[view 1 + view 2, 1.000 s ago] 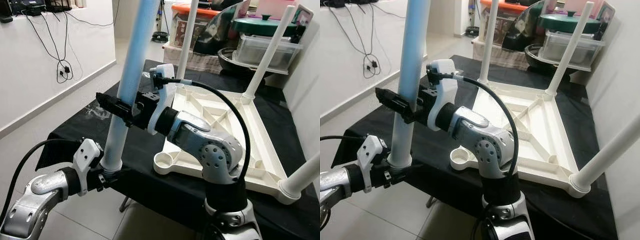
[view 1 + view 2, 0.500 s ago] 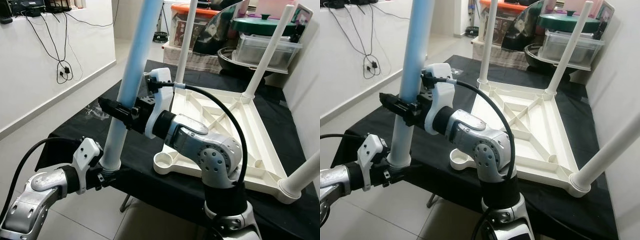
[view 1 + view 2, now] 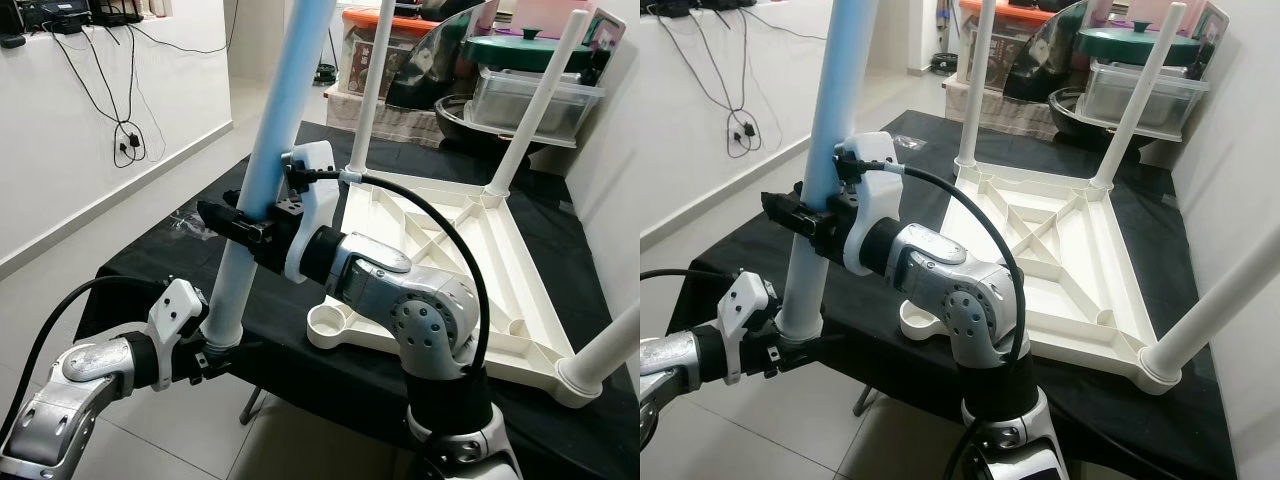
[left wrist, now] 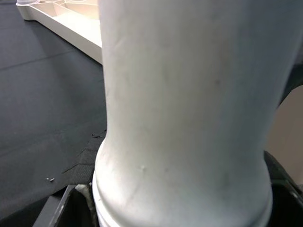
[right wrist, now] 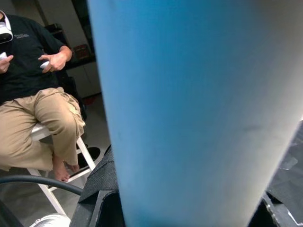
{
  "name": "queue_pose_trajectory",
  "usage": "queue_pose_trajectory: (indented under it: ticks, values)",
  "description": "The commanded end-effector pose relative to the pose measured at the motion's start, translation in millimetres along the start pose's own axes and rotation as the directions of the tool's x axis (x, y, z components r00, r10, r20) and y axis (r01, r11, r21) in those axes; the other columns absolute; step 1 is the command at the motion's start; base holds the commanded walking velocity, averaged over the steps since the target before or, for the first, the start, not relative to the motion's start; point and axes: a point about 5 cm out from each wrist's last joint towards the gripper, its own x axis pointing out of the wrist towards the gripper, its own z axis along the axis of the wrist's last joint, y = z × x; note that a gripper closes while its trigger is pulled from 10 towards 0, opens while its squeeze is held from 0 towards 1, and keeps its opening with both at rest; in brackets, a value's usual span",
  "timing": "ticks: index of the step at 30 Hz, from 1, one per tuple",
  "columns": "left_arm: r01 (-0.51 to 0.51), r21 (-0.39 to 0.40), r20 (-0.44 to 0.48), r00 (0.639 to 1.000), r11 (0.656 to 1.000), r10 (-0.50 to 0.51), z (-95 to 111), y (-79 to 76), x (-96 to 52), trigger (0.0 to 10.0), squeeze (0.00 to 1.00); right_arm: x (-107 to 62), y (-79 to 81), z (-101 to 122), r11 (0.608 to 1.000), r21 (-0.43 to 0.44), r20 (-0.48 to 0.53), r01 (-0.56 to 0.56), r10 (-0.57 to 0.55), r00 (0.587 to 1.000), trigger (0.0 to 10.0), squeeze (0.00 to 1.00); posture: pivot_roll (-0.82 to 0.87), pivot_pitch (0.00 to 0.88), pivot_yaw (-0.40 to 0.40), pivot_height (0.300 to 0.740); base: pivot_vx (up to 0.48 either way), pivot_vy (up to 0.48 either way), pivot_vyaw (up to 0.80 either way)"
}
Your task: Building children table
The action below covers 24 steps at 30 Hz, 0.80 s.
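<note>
Both grippers clamp the loose table leg (image 3: 262, 170): left gripper (image 3: 212, 352) at its base, right gripper (image 3: 235, 225) midway, 9 o'clock of the upturned tabletop (image 3: 470, 270)

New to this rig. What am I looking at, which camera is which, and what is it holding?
It is a humanoid robot with two silver arms, each ending in two black fingers. The two wide pictures come from its head, looking down; the two close-ups come from cameras on its wrists.

On a black-clothed table lies a white children's table top, upside down, with three legs already standing up from its corners. The near-left corner socket is empty.

The robot holds the fourth leg, tilted. The left gripper is clamped on its flared bottom end, and the right gripper on its middle. A seated person appears in the right wrist view.
</note>
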Motion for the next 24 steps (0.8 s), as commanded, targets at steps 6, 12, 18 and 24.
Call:
queue_pose_trajectory:
  ticks: [6, 12, 18, 24]
  values:
    - [0.035, 0.041, -0.009, 0.999, 0.999, -0.035, 3.4, -0.6, 3.5, 10.0, 0.00, 7.2, 16.6, -13.3, 0.990, 0.121, 0.014, -0.073, 0.072, 0.997, 10.0, 1.00, 0.08, 0.000, -0.075, 0.740, 0.000, 0.000, 0.00]
    - [0.038, 0.045, -0.010, 0.999, 0.998, -0.038, 3.2, -0.3, 3.7, 10.0, 0.00, 10.5, 15.1, -6.1, 0.984, 0.168, 0.066, -0.058, 0.048, 0.997, 10.0, 0.00, 0.08, 0.000, -0.076, 0.740, 0.000, 0.000, 0.00]
    - [0.044, 0.046, -0.011, 0.999, 0.998, -0.044, 2.8, -0.3, 4.8, 10.0, 0.00, 12.7, 16.4, -6.5, 0.981, 0.187, 0.083, -0.054, 0.039, 0.996, 10.0, 0.00, 0.08, 0.000, -0.072, 0.740, 0.000, 0.000, 0.00]
    - [0.051, 0.049, -0.013, 0.999, 0.997, -0.050, 2.8, -0.2, 5.5, 10.0, 0.00, 14.5, 19.6, -8.1, 0.977, 0.200, 0.098, -0.067, 0.048, 0.994, 0.0, 0.00, 0.08, 0.000, -0.073, 0.740, 0.000, 0.000, 0.00]
